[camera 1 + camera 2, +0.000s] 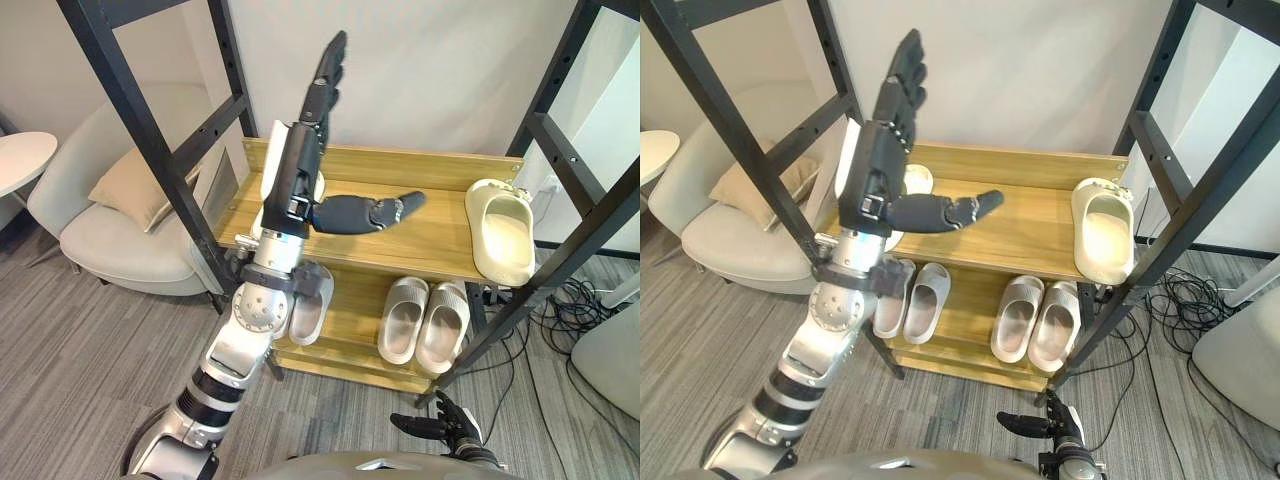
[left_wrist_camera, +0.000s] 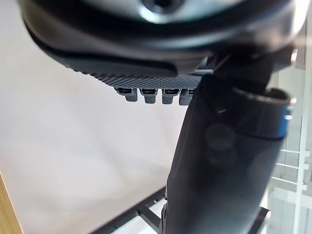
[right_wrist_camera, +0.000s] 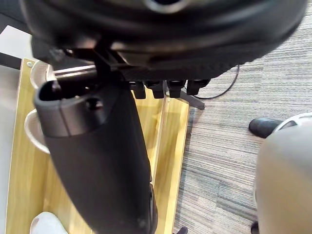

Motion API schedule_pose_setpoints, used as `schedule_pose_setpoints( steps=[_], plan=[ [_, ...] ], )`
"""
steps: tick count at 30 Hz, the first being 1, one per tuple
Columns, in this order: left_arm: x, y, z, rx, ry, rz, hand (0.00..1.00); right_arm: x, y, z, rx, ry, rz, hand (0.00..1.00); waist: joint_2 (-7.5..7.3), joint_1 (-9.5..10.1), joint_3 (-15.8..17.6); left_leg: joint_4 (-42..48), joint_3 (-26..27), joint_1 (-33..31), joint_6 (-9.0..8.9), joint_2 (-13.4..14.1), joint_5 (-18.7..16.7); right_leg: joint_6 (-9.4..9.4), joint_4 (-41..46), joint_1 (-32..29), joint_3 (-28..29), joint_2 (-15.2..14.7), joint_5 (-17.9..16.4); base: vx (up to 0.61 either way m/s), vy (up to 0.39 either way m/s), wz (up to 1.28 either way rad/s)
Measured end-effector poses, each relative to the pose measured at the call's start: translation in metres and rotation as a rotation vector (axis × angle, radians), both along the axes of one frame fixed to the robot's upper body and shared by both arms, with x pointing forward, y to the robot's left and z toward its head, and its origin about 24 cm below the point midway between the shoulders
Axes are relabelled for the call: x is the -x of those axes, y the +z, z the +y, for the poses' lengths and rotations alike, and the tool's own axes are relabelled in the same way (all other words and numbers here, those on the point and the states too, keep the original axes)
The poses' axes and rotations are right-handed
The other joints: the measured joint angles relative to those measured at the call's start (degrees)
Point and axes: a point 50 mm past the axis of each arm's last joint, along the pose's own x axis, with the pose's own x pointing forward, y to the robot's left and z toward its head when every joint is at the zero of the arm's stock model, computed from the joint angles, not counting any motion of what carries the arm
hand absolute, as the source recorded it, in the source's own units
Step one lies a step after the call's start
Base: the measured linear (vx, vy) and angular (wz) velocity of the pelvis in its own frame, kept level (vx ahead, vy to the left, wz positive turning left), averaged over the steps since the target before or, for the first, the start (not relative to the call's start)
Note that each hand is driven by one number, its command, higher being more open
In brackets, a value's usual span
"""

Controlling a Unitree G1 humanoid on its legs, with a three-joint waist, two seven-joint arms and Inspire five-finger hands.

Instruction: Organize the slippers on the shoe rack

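The shoe rack stands on grey carpet floor, with an armchair on the floor to its left and black cables lying on the floor to its right. On its upper shelf a cream slipper lies at the right end and a white slipper at the left end, partly hidden. On the lower shelf a beige pair lies side by side at the right and a light grey pair side by side at the left.
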Motion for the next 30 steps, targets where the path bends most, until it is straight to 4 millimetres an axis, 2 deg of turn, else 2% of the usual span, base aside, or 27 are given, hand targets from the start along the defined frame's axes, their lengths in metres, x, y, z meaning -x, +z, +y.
schedule_pose_setpoints(
  steps=[1,5,10,15,22,30],
  plan=[
    [-0.001,0.0,0.002,-0.011,0.014,-0.004,1.0,0.0,0.0,0.0,0.0,0.0,0.0,1.0,-0.04,-0.01,0.0,0.0,0.0,-0.06,0.0,0.0,0.0,0.0,-0.02,-0.05,0.0,0.0,0.0,0.0,0.0,0.0],
    [-0.017,0.002,0.033,-0.163,0.241,-0.047,1.0,0.001,-0.001,0.001,-0.003,-0.003,0.005,1.0,-0.67,-0.25,0.32,0.01,0.0,-0.6,-0.02,-0.03,-0.02,0.16,-0.24,-0.46,-0.01,0.04,0.12,0.0,0.0,0.0],
    [-0.034,-0.015,0.067,-0.383,0.443,0.01,1.0,0.0,0.0,0.001,-0.004,-0.003,0.001,1.0,-0.91,-0.41,0.42,0.02,-0.04,-1.0,-0.02,-0.14,-0.02,0.11,-1.22,-0.53,-0.18,0.22,0.44,0.0,0.0,0.0],
    [-0.04,-0.024,0.085,-0.535,0.593,0.029,1.0,-0.006,0.0,0.004,-0.009,-0.004,-0.012,1.0,-1.19,-0.36,0.66,0.02,-0.03,-1.62,-0.02,-0.15,-0.01,0.05,-1.81,-0.98,-0.23,0.34,0.82,0.0,0.0,0.0],
    [-0.041,-0.023,0.096,-0.732,0.733,-0.029,1.0,-0.014,0.0,0.015,-0.035,-0.007,-0.03,1.0,-1.22,-0.34,1.0,0.01,-0.03,-1.93,-0.03,-0.16,-0.03,0.0,-1.85,-1.34,-0.19,0.34,0.79,0.0,0.0,0.0],
    [-0.043,-0.025,0.101,-0.82,0.798,-0.033,1.0,-0.015,-0.001,0.023,-0.07,-0.045,-0.033,1.0,-1.27,-0.51,1.09,0.02,0.1,-2.9,-0.04,-0.18,-0.03,0.03,-1.83,-2.44,0.0,0.34,0.96,0.0,0.0,0.0]
  ],
)
